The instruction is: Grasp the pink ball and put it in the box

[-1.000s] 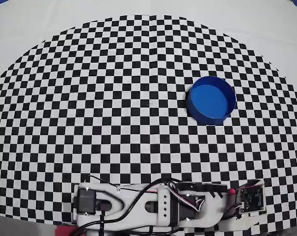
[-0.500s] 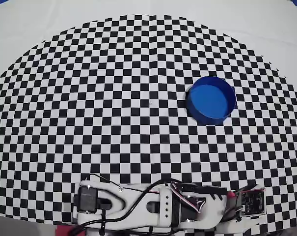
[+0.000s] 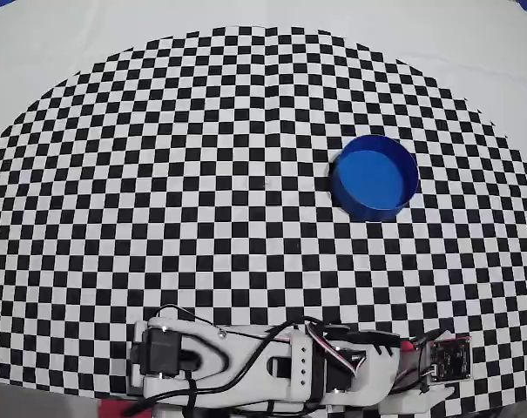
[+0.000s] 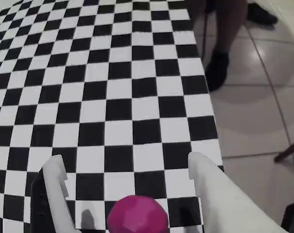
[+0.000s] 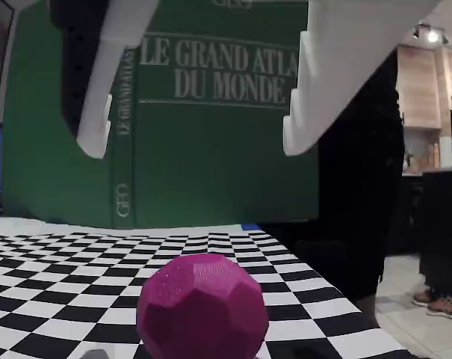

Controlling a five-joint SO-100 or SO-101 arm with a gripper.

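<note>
The pink ball (image 4: pixel 137 213) lies on the checkered mat, low in the wrist view, between the two white fingers and behind their tips. My gripper (image 4: pixel 127 162) is open and nothing touches the ball. In the fixed view the ball (image 5: pixel 203 310) sits in the foreground, and the gripper (image 5: pixel 196 142) hangs open above it with clear space between them. In the overhead view only a pink sliver of the ball (image 3: pixel 408 346) shows beside the wrist at the bottom right. The blue box (image 3: pixel 374 177) stands empty, well up the mat from the arm (image 3: pixel 272 370).
The mat's right edge (image 4: pixel 207 97) drops to a tiled floor where a person's legs (image 4: pixel 224 43) stand. A big green atlas (image 5: pixel 211 112) stands upright behind the mat in the fixed view. The arm lies along the bottom edge of the overhead view.
In the overhead view the wrist and its small board have crept toward the bottom edge. The pink sliver stays in place and the box has not moved.
</note>
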